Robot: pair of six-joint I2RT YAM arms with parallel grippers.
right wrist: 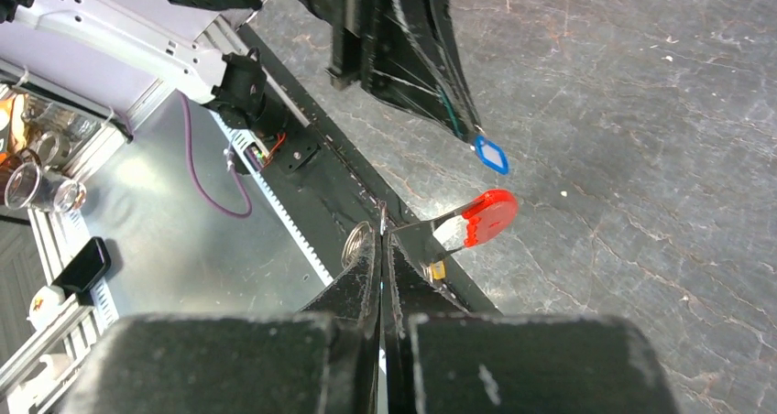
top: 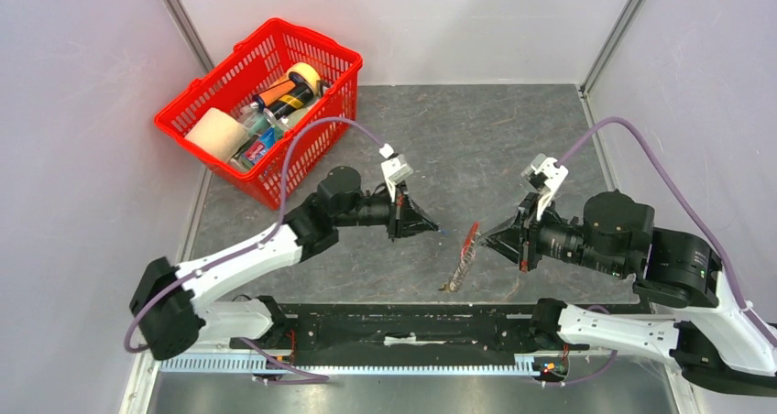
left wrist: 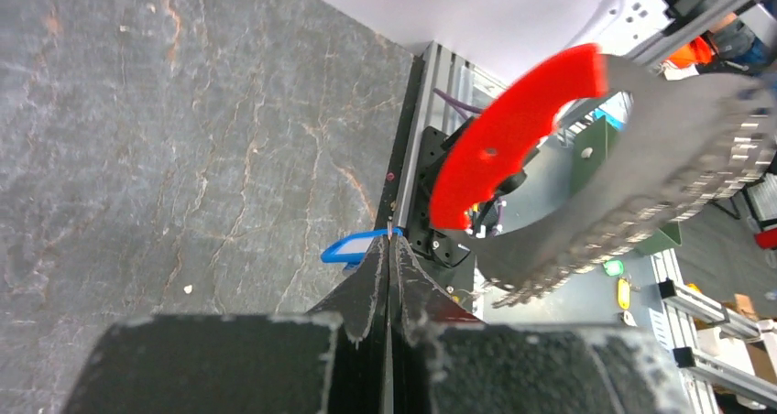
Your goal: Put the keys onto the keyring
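My left gripper [top: 434, 228] is shut on the tiny blue-headed key [top: 443, 232]; in the left wrist view the blue head [left wrist: 353, 247] sticks out left of the closed tips [left wrist: 390, 240]. My right gripper [top: 484, 240] is shut on the keyring [top: 471, 235], whose grey-tan metal fringe [top: 455, 277] hangs down toward the table. The red crescent [left wrist: 513, 130] and fringe [left wrist: 660, 203] fill the left wrist view just beyond the key. In the right wrist view the closed tips [right wrist: 383, 234] pinch the keyring by its grey metal part, with the key [right wrist: 492, 155] a short gap above it.
A red basket [top: 261, 112] with several items stands at the back left. The black mounting rail [top: 412, 332] runs along the table's near edge, under the keyring. Walls close in the left, right and back sides.
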